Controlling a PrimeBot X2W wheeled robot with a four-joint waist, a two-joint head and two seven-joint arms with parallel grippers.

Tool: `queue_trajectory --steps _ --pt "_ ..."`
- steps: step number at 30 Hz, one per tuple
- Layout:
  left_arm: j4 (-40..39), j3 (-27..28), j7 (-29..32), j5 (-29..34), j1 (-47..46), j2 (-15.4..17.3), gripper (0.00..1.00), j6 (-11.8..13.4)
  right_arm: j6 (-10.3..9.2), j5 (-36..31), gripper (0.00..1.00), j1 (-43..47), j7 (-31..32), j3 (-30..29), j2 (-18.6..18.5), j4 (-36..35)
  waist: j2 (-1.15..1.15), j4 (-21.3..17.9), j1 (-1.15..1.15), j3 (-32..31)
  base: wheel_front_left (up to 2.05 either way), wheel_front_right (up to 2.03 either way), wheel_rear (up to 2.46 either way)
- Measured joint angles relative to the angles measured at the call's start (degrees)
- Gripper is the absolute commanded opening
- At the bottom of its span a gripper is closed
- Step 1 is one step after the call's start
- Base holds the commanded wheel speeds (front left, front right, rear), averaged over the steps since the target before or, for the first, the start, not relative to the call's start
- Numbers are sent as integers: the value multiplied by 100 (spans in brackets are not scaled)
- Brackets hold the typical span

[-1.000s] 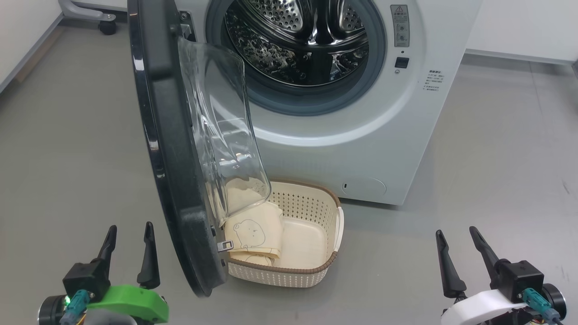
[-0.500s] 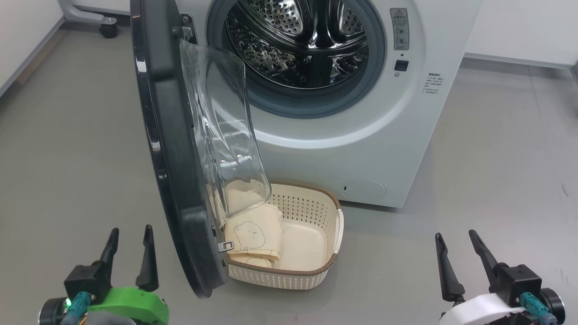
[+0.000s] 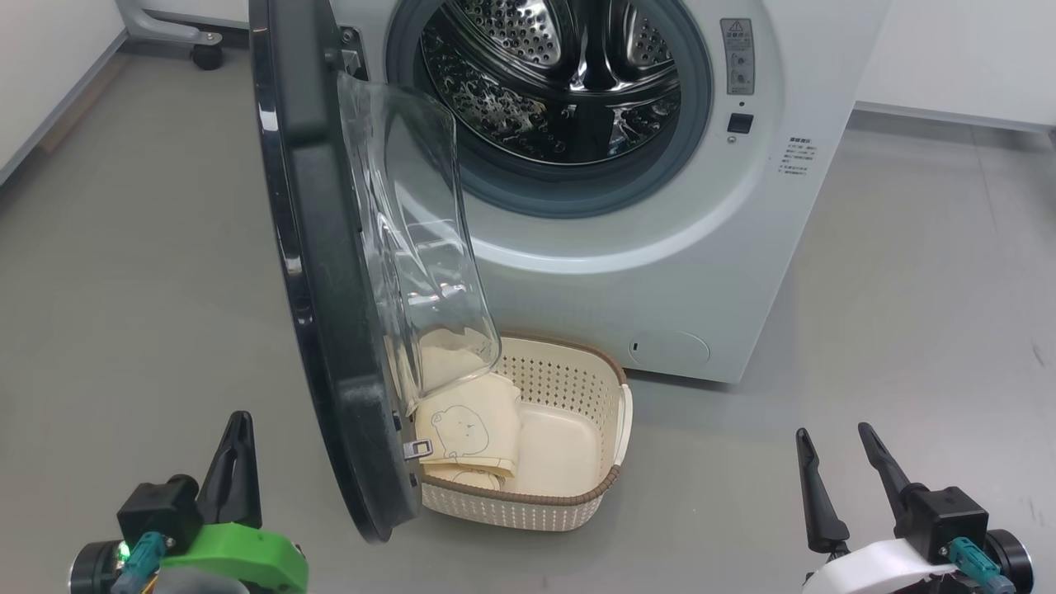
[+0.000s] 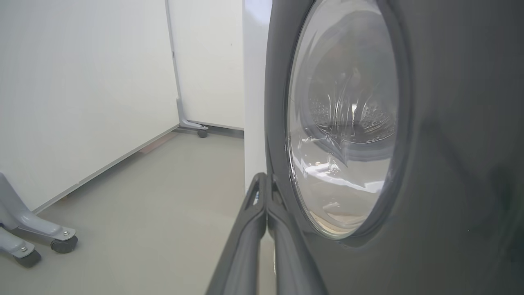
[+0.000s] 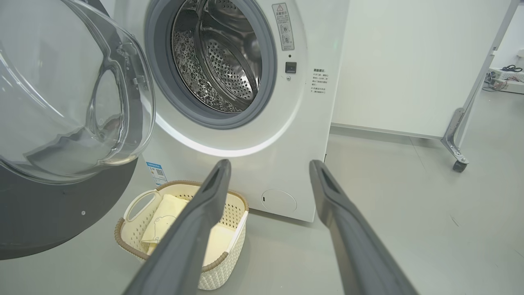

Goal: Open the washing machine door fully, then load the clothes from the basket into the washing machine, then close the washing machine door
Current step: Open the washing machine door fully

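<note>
The washing machine (image 3: 660, 272) stands ahead with its steel drum (image 3: 569, 82) exposed. The washing machine door (image 3: 322, 289) hangs partly open, edge-on to me, its glass bowl (image 3: 421, 247) above the basket (image 3: 511, 507). Cream clothes (image 3: 466, 429) with a bear print lie in the basket's left half, partly hidden behind the door. My left gripper (image 3: 239, 421) is shut on nothing, low and left of the door's outer face (image 4: 450, 164); its fingers (image 4: 245, 246) stand clear of the rim. My right gripper (image 3: 832, 431) is open, right of the basket (image 5: 221, 270) and the clothes (image 5: 163, 219).
Grey floor spreads on both sides of the washer. A wheeled grey stand leg (image 3: 165, 29) is at the far left, more castered legs (image 4: 24, 241) sit by the white wall, and another stand (image 5: 456, 143) is at the right. A blue label (image 5: 156, 173) shows low on the washer.
My left gripper's fingers have closed together. The head camera has shifted slightly; the door, basket and right gripper have kept their places.
</note>
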Motion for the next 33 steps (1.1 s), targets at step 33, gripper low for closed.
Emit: queue_trajectory --steps 33 --pt "-3346 -664 -35 946 -1090 160 0 -260 202 -226 100 88 0 -103 204 111 0 -52 0 -161 0 0 0"
